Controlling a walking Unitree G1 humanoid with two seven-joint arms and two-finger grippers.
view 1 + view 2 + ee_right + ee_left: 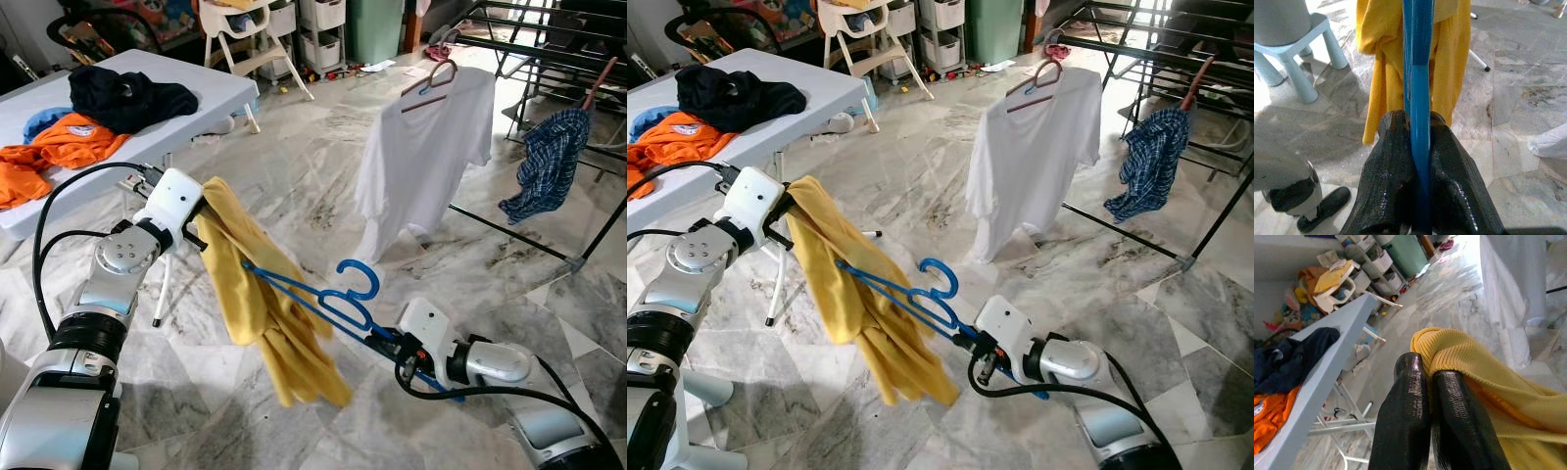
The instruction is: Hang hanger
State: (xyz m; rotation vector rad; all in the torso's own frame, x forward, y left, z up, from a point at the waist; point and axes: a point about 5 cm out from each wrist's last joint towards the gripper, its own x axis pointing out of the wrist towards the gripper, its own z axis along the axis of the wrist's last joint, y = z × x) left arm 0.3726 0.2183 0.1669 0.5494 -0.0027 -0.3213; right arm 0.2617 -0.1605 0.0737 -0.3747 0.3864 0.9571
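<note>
The right gripper [1418,161] pinches the blue hanger [323,299], whose long axis runs up-left into the yellow garment [255,294] clamped by the left gripper [1430,396]

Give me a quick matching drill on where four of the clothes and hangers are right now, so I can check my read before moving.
1. yellow garment
2. blue hanger
3. white shirt
4. orange clothes

A. clamped in the right claw
B. lying on the table
C. hanging on the drying rack
D. pinched in the left claw

Pairs: 1-D, 2-A, 3-C, 4-B
</note>
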